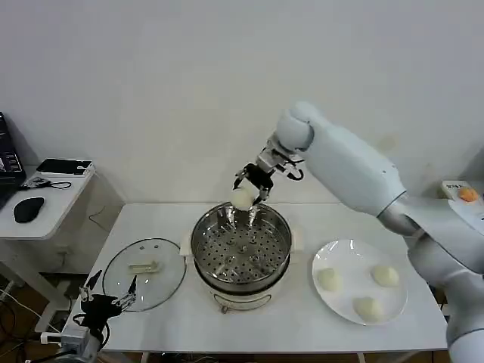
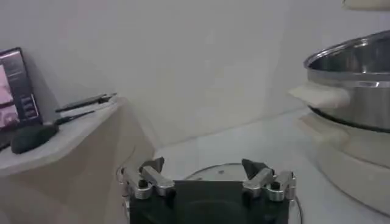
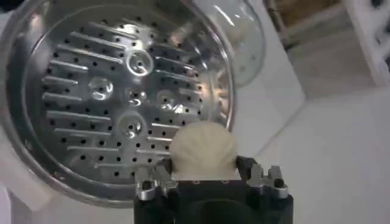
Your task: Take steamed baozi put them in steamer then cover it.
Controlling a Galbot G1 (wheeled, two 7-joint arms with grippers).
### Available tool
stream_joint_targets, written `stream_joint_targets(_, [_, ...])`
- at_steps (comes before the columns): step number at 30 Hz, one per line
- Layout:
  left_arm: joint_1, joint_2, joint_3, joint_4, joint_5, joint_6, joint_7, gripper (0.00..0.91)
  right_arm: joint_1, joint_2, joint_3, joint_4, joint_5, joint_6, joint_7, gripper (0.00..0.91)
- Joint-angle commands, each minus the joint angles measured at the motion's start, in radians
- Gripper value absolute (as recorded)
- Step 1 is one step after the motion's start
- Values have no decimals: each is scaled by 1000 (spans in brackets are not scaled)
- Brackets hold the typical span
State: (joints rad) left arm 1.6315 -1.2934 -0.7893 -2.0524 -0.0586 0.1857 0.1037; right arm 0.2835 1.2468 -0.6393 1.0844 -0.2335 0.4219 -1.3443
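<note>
Over far rim of steamer (image 1: 241, 249), head view: right gripper (image 1: 249, 189) clamps one baozi (image 1: 242, 198), tray below bare. Three baozi (image 1: 330, 279) wait on white plate (image 1: 344, 253), robot's right of steamer. Cover (image 1: 144, 273) flat on table (image 1: 318, 318), left of steamer; left gripper (image 1: 112, 299) parked near it, jaws apart, empty.

Left wrist view: left fingers (image 2: 152, 176) spread above cover rim; steamer wall (image 2: 353, 85) beside.

Right wrist view: held bun (image 3: 202, 149) pleated, pinched at sides between jaws, perforated tray (image 3: 116, 97) beneath.

Judgement: bun light, soft, dents easily; grip gently across widest part, release low. Cover glass, slippery, fragile; take by bar handle (image 1: 144, 266).
</note>
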Motion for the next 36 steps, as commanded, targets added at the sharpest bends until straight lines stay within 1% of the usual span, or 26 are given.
stream_joint_targets(1, [-4, -2, 1, 1, 1, 1, 1, 907, 8, 16, -78, 75, -86, 167, -14, 715])
stream_joint_targets(2, [-8, -4, 0, 0, 1, 2, 1, 907, 6, 21, -81, 70, -132, 181, -13, 715])
stream_joint_targets(3, [-9, -4, 0, 0, 1, 2, 1, 907, 4, 25, -81, 67, -153, 189, -13, 705])
stream_joint_targets(5, [-9, -2, 0, 1, 1, 3, 1, 907, -1, 34, -78, 57, -216, 199, -10, 715])
stream_joint_targets(8, [-3, -2, -1, 0, 1, 2, 1, 907, -5, 41, -85, 44, -247, 216, -11, 715])
stream_joint_targets(10, [0, -1, -1, 0, 1, 2, 1, 907, -10, 43, -88, 43, -259, 216, -9, 705])
stream_joint_targets(13, [4, -4, 0, -2, 2, 2, 1, 907, -26, 54, -85, 29, -284, 218, 2, 715])
stream_joint_targets(16, [6, -6, 0, -5, 3, 2, 1, 907, -43, 69, -83, 8, -288, 219, 5, 705])
stream_joint_targets(18, [5, -4, 0, -3, 3, 2, 1, 907, -52, 81, -78, -4, -299, 220, 11, 715])
stream_joint_targets(22, [4, -4, 0, 1, 4, 2, 2, 907, -71, 107, -68, -43, -311, 223, 30, 715])
stream_joint_targets(25, [4, -6, 1, 2, 5, 1, 2, 907, -81, 120, -65, -61, -336, 226, 44, 715])
stream_joint_targets(30, [3, -5, 2, 9, 6, 0, 1, 907, -91, 142, -56, -89, -344, 223, 66, 715])
stream_joint_targets(36, [7, -1, 9, 18, 18, -9, -1, 907, -97, 151, -55, -104, -340, 216, 73, 715])
